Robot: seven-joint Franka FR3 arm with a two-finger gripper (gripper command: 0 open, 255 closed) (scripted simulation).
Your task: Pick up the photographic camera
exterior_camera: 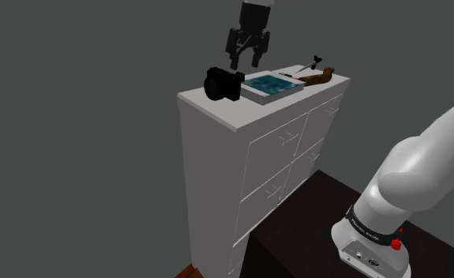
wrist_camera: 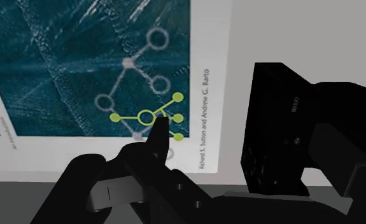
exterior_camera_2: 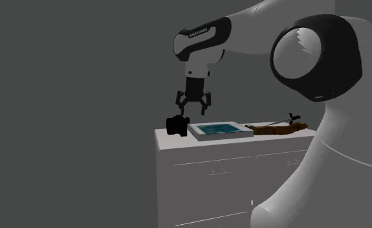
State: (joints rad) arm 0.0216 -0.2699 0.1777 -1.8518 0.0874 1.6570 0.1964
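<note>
The black photographic camera stands near the edge of a white dresser top, beside a teal book. My gripper hangs open just above the seam between camera and book, touching neither. From the second exterior view, the gripper hovers a little above the camera and the book. In the wrist view, one finger lies over the book's teal cover art, and the camera sits below, beside it.
A brown elongated object and a thin dark tool lie at the dresser's far end behind the book. The dresser front has drawers. My dark stand sits close below it.
</note>
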